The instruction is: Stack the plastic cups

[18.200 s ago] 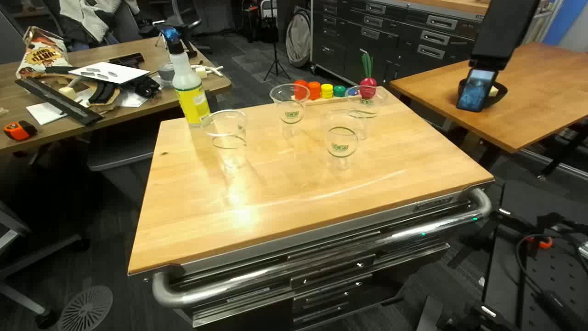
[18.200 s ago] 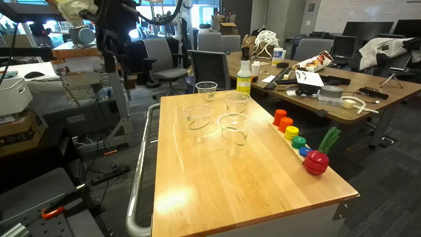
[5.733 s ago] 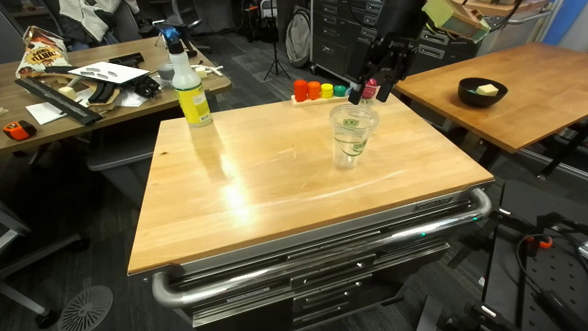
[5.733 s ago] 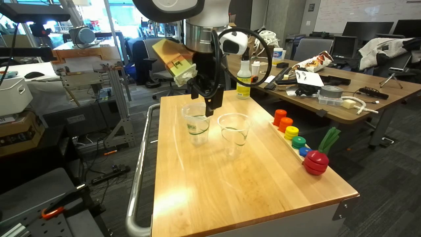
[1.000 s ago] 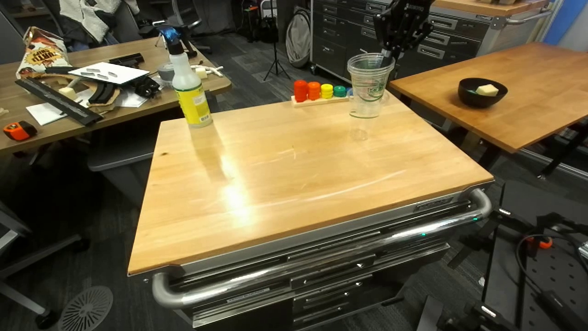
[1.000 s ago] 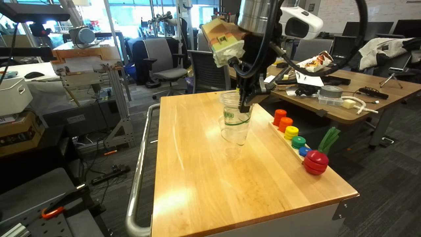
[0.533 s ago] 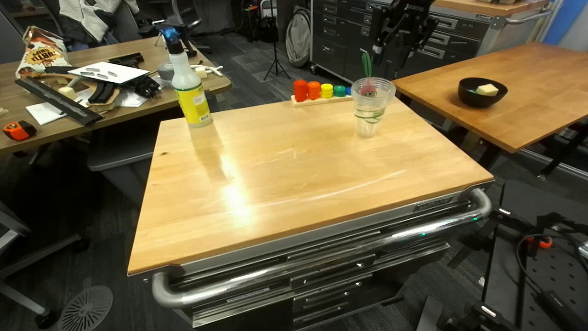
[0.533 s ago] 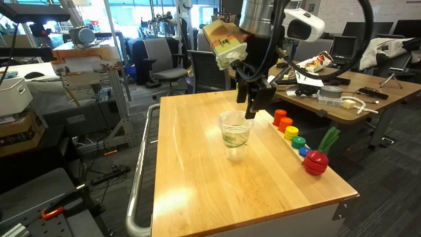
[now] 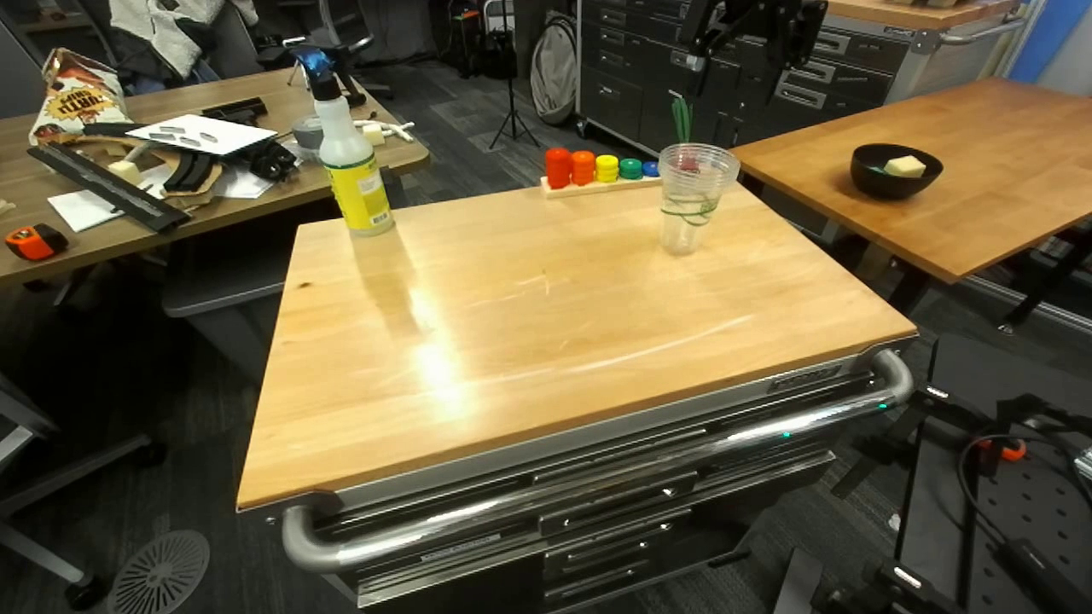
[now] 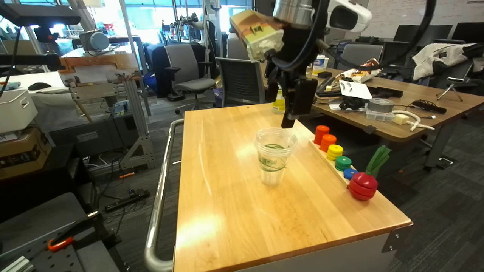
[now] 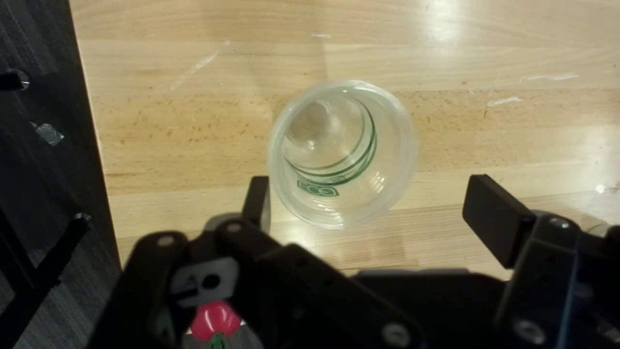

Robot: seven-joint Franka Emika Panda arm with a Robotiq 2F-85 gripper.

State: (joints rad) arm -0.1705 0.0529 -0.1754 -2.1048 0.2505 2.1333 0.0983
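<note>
The clear plastic cups [image 9: 693, 200] stand nested in one upright stack on the wooden cart top [image 9: 478, 341], near its far right part in an exterior view. The stack also shows in an exterior view [image 10: 273, 160] and from above in the wrist view [image 11: 339, 157], with several rims close together and green print. No cup stands apart from it. My gripper [image 10: 289, 107] is above the stack, apart from it. In the wrist view the gripper [image 11: 373, 208] is open, fingers wide apart, with nothing between them. The gripper is also in an exterior view [image 9: 735, 72], partly out of frame.
A spray bottle with a yellow label [image 9: 360, 192] stands at the cart's corner. A row of coloured blocks [image 10: 335, 152] and a red radish toy [image 10: 363, 187] line the far edge. A metal handle bar [image 9: 597, 486] runs along the opposite edge.
Earlier several cups stood apart, then one single cup and a nested stack. A second ago my gripper held the stack in the last cup. It has since opened and risen away.
</note>
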